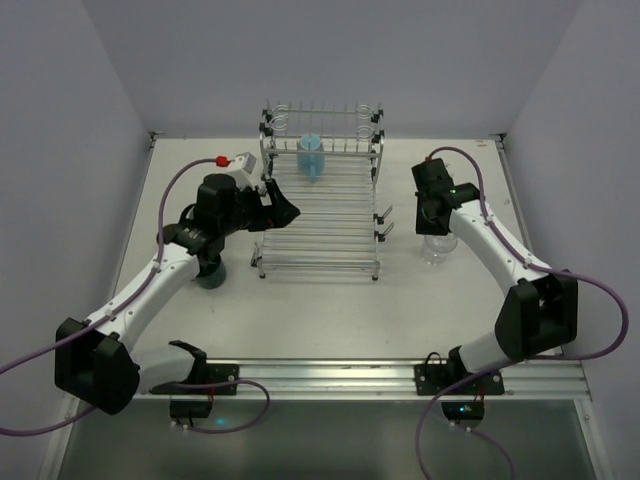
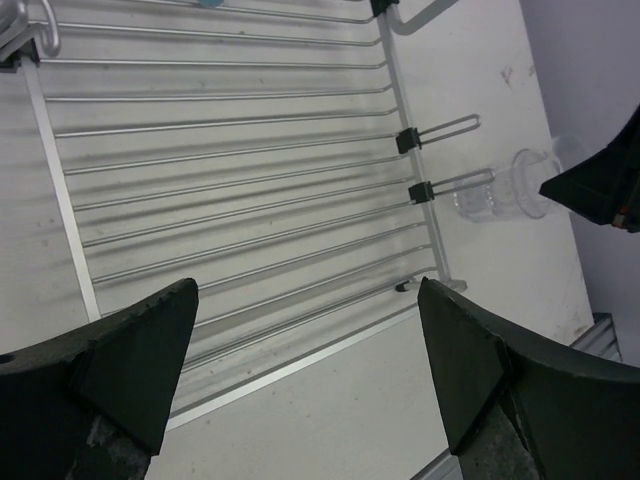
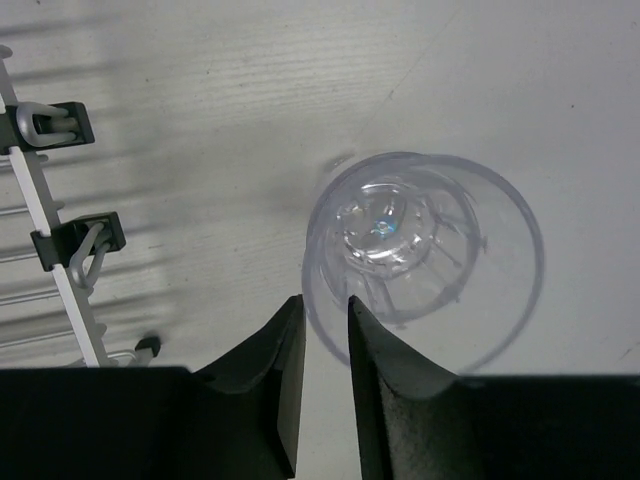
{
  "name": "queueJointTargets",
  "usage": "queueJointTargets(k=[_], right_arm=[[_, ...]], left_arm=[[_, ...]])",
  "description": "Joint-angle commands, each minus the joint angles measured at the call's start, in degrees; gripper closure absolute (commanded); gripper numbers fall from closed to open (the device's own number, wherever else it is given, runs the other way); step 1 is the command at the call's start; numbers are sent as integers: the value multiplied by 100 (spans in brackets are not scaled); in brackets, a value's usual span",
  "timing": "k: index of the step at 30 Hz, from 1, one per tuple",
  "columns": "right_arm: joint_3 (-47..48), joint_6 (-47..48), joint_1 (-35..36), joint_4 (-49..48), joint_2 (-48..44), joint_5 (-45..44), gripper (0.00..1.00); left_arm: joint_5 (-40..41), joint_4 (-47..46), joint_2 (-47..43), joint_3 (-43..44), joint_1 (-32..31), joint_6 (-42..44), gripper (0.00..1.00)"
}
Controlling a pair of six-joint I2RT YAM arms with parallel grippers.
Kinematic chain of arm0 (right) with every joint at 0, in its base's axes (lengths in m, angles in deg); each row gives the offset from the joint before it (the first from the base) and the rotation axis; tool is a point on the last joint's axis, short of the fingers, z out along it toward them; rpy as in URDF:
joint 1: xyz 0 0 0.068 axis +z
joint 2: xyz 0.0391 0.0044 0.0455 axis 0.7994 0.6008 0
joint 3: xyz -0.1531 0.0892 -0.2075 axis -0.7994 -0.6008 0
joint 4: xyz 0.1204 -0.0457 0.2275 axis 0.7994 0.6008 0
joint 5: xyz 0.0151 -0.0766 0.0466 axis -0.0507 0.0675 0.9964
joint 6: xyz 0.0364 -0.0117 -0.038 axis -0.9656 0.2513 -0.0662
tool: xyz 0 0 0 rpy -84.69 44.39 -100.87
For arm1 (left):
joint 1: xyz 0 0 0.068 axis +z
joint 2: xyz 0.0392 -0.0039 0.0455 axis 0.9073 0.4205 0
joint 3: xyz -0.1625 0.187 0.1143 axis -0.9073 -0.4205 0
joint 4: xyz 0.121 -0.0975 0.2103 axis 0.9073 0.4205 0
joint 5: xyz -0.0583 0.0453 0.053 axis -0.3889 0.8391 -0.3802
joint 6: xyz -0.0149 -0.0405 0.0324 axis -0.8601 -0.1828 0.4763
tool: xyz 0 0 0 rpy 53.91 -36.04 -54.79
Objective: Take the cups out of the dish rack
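From above, the dish rack (image 1: 320, 235) holds only a light blue cup (image 1: 310, 156), upright near the back rail, beyond the left gripper (image 1: 283, 203), which hovers over the rack's left edge. A dark cup (image 1: 212, 278) sits on the table to the left of those fingers, half under the arm. A clear tumbler (image 1: 438, 248) stands off the rack, under the right gripper (image 1: 437, 230). No other cups are in view.

In the left wrist view, the fingers (image 2: 130, 350) are spread wide and hold nothing, with bare slats between them.

In the right wrist view, the right gripper's fingers (image 3: 275, 370) are nearly together, and the tumbler's rim runs into the narrow gap. They are opening, not gripping it.

I judge the unloading to be nearly done, with the blue cup left.
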Motion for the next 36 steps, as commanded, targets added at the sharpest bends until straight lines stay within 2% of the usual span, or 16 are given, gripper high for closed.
queueJointTargets(k=[1, 6, 8, 10, 15, 19, 22, 23, 25, 26, 28, 36], right_arm=[[232, 111, -29, -138, 5, -23, 73], [302, 94, -29, -95, 40, -5, 69], [311, 94, -38, -86, -48, -14, 60], [303, 94, -29, -112, -292, -49, 56], [285, 102, -29, -200, -1022, 258, 47], [92, 190, -29, -506, -1734, 443, 46], [-84, 339, -29, -674, -2157, 566, 45], [-145, 392, -29, -701, -2218, 610, 45], [-207, 436, -29, -771, -2333, 663, 45], [-286, 445, -29, -789, -2359, 672, 45], [-348, 463, -29, -824, -2438, 707, 45], [-594, 445, -29, -982, -2658, 927, 45]], left_arm=[[644, 281, 254, 326, -39, 334, 6], [1357, 545, 720, 800, -425, 466, 8], [1937, 545, 966, 932, -610, 501, 8], [2610, 537, 1255, 1143, -882, 510, 8], [3781, 28, 2081, 1451, -1260, 659, 11], [4581, -315, 2767, 1627, -1428, 694, 19], [5066, -876, 3233, 1619, -1498, 852, 19], [5111, -1305, 3339, 1645, -1498, 931, 18], [5208, -1545, 3612, 1662, -1499, 1046, 16], [5182, -2121, 3656, 1506, -1498, 1151, 16], [5006, -2652, 3744, 1373, -1498, 1354, 15], [5085, -3304, 4349, 1916, -1498, 1749, 15]])
